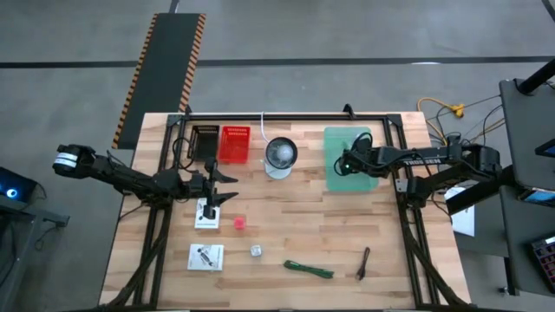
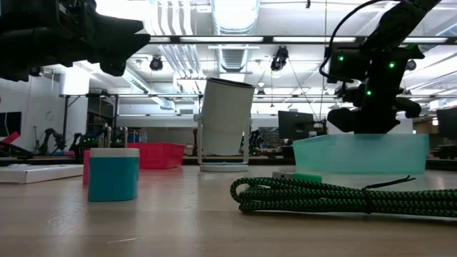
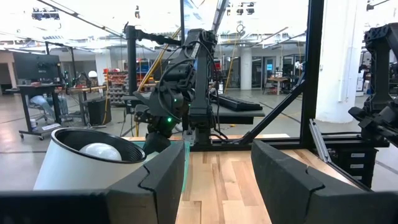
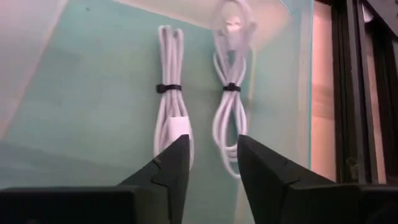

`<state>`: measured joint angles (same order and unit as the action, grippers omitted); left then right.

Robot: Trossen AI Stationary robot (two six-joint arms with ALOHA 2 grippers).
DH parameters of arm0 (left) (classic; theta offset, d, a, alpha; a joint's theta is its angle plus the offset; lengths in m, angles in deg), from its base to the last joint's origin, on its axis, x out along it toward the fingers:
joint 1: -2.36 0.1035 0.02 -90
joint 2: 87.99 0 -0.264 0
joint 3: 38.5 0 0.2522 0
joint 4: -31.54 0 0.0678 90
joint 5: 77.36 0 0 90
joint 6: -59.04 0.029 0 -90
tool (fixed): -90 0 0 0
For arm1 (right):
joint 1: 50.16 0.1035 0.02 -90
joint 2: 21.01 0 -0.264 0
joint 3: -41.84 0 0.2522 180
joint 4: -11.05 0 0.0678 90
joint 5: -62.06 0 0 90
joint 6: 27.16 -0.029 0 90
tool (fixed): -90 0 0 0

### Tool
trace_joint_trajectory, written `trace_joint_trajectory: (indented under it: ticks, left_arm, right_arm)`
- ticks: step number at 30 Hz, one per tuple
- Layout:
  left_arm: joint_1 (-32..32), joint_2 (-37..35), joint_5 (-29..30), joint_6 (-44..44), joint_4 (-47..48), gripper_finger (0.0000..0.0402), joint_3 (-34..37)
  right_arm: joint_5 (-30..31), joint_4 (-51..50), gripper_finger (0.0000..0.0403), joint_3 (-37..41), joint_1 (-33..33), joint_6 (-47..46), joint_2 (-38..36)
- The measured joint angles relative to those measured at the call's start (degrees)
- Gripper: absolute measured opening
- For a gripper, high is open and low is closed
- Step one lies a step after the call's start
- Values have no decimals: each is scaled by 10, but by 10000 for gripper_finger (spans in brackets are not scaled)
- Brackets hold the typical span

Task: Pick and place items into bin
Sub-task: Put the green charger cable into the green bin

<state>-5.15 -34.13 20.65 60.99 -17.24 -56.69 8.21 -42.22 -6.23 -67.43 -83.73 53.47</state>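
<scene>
My right gripper [image 4: 214, 158] hangs open over the teal bin [image 1: 334, 139], fingers slanting down. Below it, two white tied cable bundles [image 4: 171, 115] [image 4: 229, 112] lie on the bin's floor; whether a finger touches one I cannot tell. My left gripper [image 3: 217, 177] stands open and level at the table's left middle [image 1: 227, 186], with nothing between its fingers. On the wood lie two white cards with dark parts [image 1: 206, 213] [image 1: 206, 256], a red cube [image 1: 239, 223], a teal cube [image 1: 257, 250] with a white top, a green coiled strip [image 1: 309, 269] and a dark tied cable.
A red basket [image 1: 234, 144] and a black holder [image 1: 205, 140] stand at the far left. The round white lamp [image 1: 280, 156] stands between the basket and the bin. A black frame [image 1: 286, 115] runs along the table's far edge and sides.
</scene>
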Motion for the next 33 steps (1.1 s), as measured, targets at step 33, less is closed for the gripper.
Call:
trace_joint_trajectory:
  ticks: [33]
  left_arm:
    - [0,0,0,2,0,171,0]
  right_arm:
    - [-15,180,133,-33,473,99,-57]
